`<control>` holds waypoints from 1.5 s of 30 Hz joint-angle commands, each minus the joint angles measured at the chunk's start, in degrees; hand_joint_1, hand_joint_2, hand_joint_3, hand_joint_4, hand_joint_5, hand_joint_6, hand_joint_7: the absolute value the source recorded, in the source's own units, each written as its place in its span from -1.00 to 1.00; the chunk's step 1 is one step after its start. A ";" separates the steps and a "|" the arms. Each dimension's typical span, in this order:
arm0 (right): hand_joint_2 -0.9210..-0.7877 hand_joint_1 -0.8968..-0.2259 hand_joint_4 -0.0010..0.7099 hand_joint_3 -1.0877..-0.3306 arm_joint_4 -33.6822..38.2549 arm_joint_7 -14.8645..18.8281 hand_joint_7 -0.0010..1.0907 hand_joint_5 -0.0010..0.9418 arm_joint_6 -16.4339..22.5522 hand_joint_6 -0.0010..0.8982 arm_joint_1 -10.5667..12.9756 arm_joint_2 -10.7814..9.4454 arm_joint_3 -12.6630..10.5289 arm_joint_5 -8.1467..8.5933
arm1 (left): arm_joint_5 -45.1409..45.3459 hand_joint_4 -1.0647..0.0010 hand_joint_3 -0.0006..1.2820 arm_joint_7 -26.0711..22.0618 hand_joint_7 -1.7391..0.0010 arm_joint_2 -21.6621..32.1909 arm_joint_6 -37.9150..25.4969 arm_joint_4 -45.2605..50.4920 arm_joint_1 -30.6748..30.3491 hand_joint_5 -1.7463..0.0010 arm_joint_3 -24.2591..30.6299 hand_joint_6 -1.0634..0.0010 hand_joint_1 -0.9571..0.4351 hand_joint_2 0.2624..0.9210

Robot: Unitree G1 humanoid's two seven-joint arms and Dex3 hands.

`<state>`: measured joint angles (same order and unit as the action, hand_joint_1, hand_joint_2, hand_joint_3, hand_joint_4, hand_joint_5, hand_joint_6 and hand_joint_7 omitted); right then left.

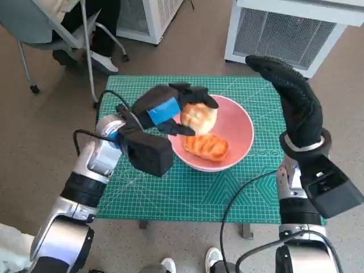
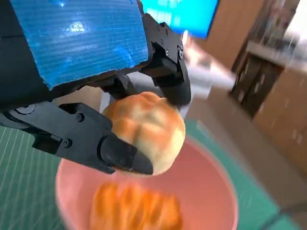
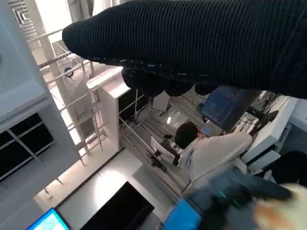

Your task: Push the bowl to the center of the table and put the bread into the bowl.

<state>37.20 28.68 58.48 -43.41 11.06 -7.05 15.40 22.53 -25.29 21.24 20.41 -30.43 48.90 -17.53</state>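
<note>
A green cutting mat (image 1: 227, 187) covers the small table, and near its middle sits a pink bowl (image 1: 242, 128), the only container in sight. Inside the bowl lies one golden, ridged bread roll (image 1: 206, 147), resting on the bowl's floor toward the robot's side; the left wrist view shows it as an orange blur low in the pink basin. Above it, over the bowl's interior, the left hand (image 1: 165, 109) pinches a round pale bun (image 1: 199, 116) between its black fingers (image 2: 122, 155), one finger under the bun and others clamped on its far side, so the bun hangs clear of the roll below and is not yet resting in the bowl. The right hand (image 1: 293, 96) stands raised over the mat's right edge, well apart from the bowl, its gloved fingers extended together and slightly bent, holding nothing. Beyond the table stand a white slatted unit (image 1: 290, 28) and a chair (image 1: 51, 25).
</note>
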 commanded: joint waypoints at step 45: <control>-1.00 0.02 -0.19 -0.05 -5.41 -4.53 -0.48 -0.99 -7.26 -0.56 -0.67 1.70 -0.71 -2.56 | -28.93 0.42 -0.43 10.41 0.83 -13.81 18.37 9.71 -12.77 0.98 16.83 0.42 -0.20 1.00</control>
<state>31.74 24.82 52.06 -44.04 12.79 -7.73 13.49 -5.23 -14.53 8.11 39.34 -23.19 37.11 -1.14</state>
